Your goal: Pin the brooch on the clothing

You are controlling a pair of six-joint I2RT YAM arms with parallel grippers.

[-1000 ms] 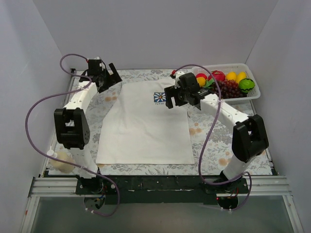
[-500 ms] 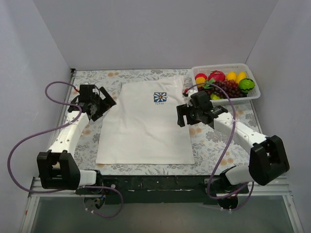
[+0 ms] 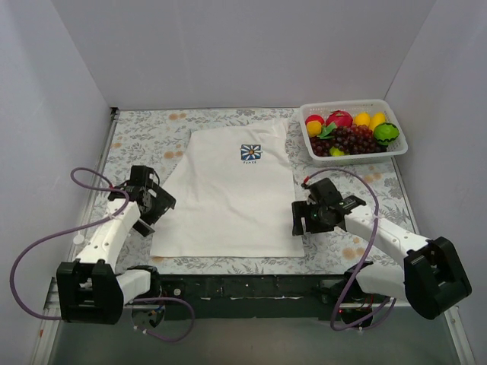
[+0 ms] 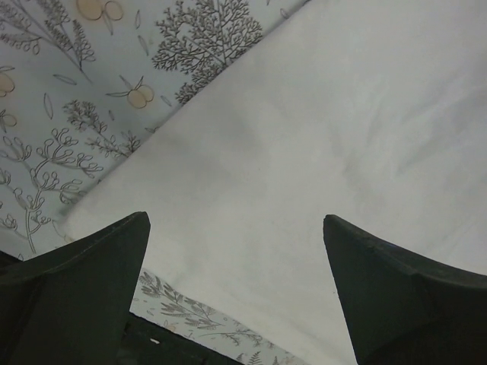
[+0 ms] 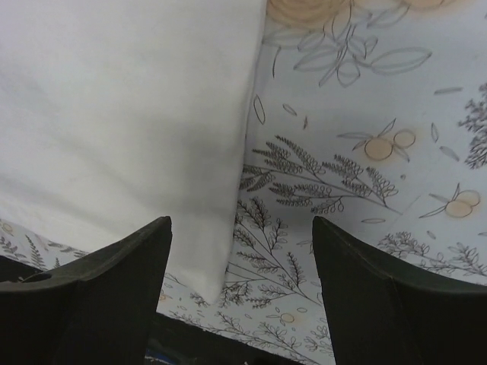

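The white T-shirt (image 3: pixel 228 194) lies folded flat in the middle of the table. The small dark blue brooch (image 3: pixel 249 153) with a white flower sits on its upper chest area. My left gripper (image 3: pixel 157 204) is open and empty by the shirt's left edge; in the left wrist view it (image 4: pixel 236 220) hovers over the shirt (image 4: pixel 319 137) near its front left corner. My right gripper (image 3: pixel 298 220) is open and empty by the shirt's front right corner; in the right wrist view it (image 5: pixel 242 220) is over the shirt's right edge (image 5: pixel 152 137).
A white basket (image 3: pixel 396 151) of toy fruit and grapes stands at the back right. The floral tablecloth (image 3: pixel 144 141) covers the table. The black front rail (image 3: pixel 243 285) runs along the near edge. Purple cables loop off both arms.
Both arms have drawn back from the far part of the table toward the near edge, away from the brooch, which stays on the shirt. Both grippers stay open.
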